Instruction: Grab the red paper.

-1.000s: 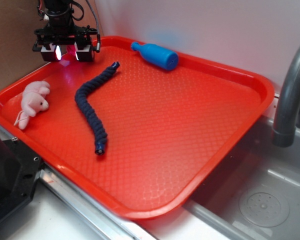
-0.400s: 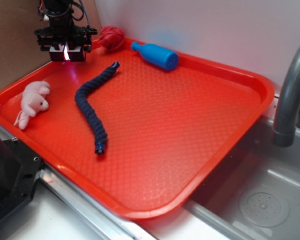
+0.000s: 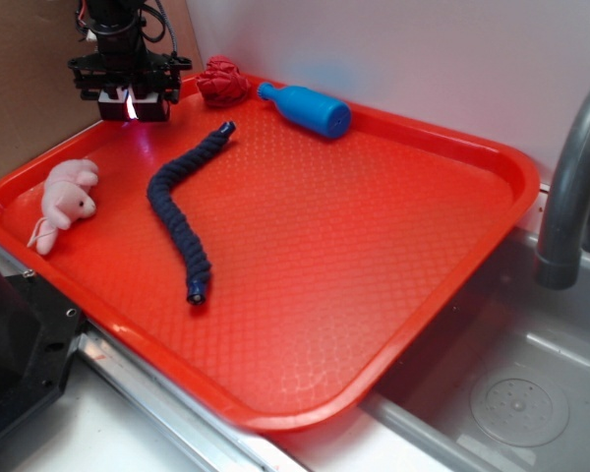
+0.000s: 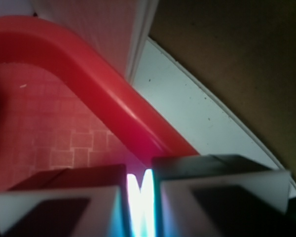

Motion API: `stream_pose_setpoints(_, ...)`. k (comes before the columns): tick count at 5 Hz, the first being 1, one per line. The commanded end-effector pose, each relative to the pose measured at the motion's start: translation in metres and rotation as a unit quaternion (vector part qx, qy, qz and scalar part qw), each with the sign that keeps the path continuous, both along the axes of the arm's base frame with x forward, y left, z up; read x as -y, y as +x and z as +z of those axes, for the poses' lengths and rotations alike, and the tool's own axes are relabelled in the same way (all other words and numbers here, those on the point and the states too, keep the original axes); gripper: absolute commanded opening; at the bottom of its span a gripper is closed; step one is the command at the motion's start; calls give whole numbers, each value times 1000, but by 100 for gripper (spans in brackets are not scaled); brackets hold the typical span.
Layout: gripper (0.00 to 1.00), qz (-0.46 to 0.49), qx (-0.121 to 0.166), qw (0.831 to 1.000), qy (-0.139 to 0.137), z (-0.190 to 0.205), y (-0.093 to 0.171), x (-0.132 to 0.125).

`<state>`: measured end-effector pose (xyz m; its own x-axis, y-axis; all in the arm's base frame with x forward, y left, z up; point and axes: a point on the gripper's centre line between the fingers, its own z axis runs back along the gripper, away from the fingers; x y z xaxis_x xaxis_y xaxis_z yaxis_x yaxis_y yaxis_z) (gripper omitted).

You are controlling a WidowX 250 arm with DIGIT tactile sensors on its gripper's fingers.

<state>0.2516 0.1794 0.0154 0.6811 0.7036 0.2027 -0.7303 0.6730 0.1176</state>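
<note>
Red paper is the goal, though the biggest thing in view is the orange-red tray [image 3: 374, 275], which spreads out below and to the right of the fingers and holds everything else. On it, largest first, a dark blue braided rope [image 3: 185, 211] snakes away from just below the fingers toward the tray's near side; a blue bottle [image 3: 307, 108] lies on its side well to the right of them, against the far rim; a pink plush toy [image 3: 67, 197] sits below and a little to the left; and the red paper [image 3: 222, 81], a small crumpled dark-red ball, rests in the far corner just to the right of the fingers, between them and the bottle's neck, apart from both. The gripper [image 3: 129, 106] hangs over the tray's far left edge, and the wrist view shows its two fingers [image 4: 59, 197] pressed almost together, only a bright sliver of light between them and nothing held. That same view looks down on the tray rim [image 4: 113, 103] and the white counter beyond, with no paper under the fingers. The ball looks very light and soft, likely to crush and spring rather than resist, and liable to skid on the textured plastic if nudged from one side. A sound hold would be across its lumpy middle, fingers spread wide first and brought down on either side.
</note>
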Motion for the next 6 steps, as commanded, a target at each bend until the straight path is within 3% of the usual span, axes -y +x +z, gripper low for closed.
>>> stream_pose_setpoints(1,0,-26,-13,999,-17,13,-27,16)
stream_pose_setpoints(2,72,-38,29,998,-46,43,-31,24)
stream_pose_setpoints(3,100,-53,62,995,-59,65,-24,28)
stream_pose_setpoints(4,100,-63,69,993,-74,78,-11,33)
stream_pose_setpoints(6,100,-77,55,992,-78,74,10,52)
